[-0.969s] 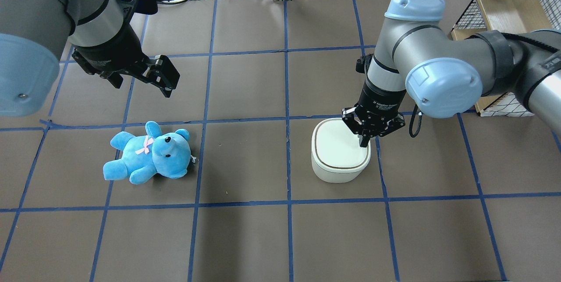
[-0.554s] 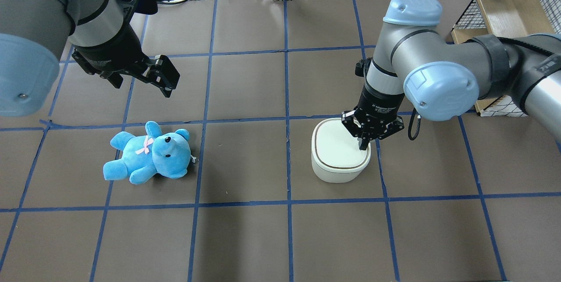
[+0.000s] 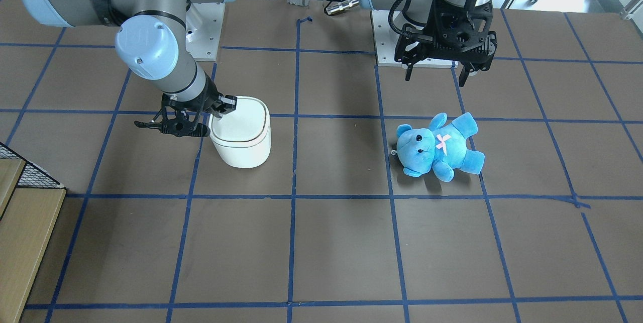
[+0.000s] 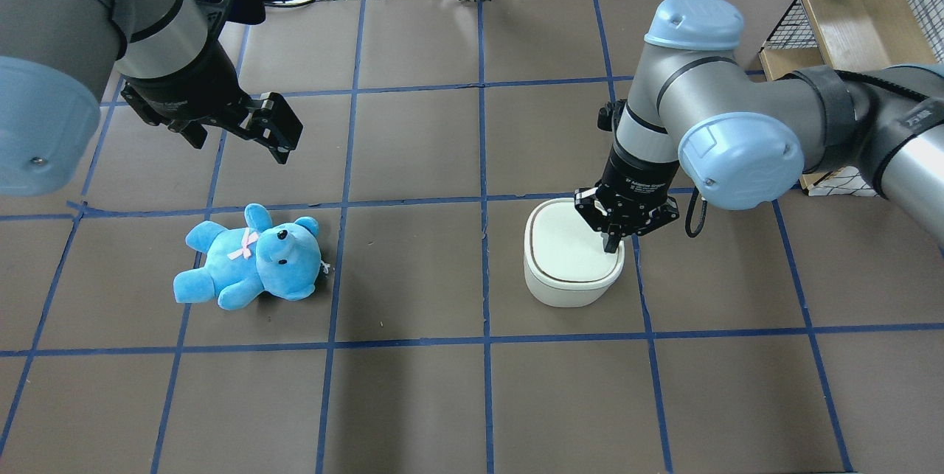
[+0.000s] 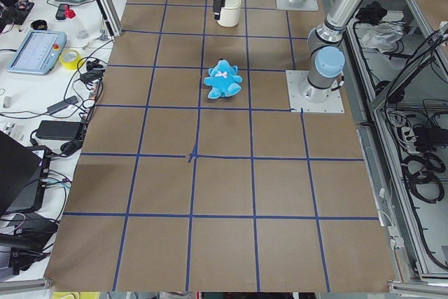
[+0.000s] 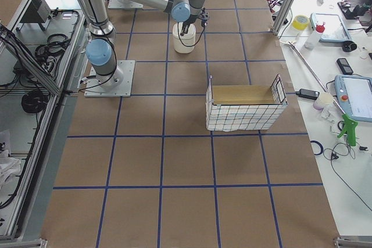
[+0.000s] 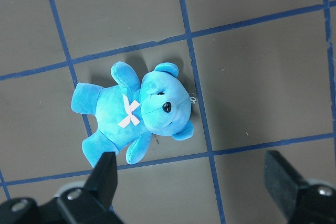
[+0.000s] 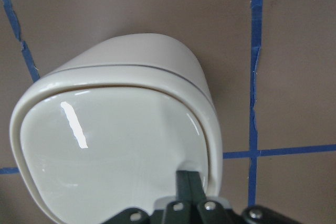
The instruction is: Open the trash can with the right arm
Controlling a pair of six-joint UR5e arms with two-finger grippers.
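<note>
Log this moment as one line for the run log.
right gripper: shut, tips on trash can lid corner | lid: down | left gripper: open, raised, near teddy bear

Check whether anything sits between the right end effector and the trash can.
Nothing visible does. The right end effector, fingers shut, appears to rest on the trash can lid near its edge. The blue teddy lies well off to the side.

The right claw [image 4: 611, 245] has stayed almost still at the right edge of the trash can [image 4: 564, 290].
</note>
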